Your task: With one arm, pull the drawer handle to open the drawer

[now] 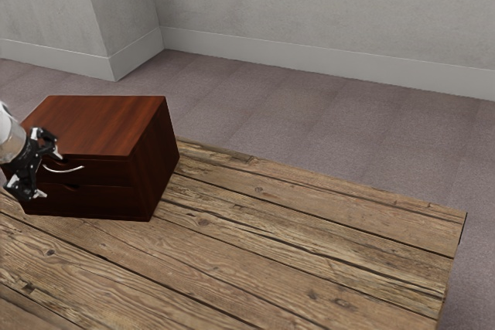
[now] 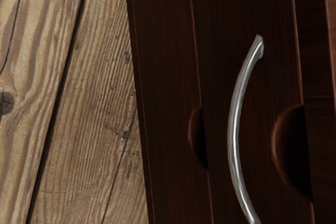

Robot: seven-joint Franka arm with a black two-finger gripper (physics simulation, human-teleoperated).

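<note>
1. The black gripper (image 1: pixel 39 169) hung before the dark wooden cabinet (image 1: pixel 104 125), its fingers spread apart and pinching nothing.
2. The curved silver drawer handle (image 1: pixel 68 168) sat just beyond the fingertips, level with their gap.

1. A curved silver handle (image 2: pixel 234 129) bows off the dark drawer (image 2: pixel 168 66) front.
2. Two rounded recesses (image 2: pixel 197 139) flank it, one on each side.
3. The plank counter (image 2: pixel 68 103) lies beside the dark wood.
</note>
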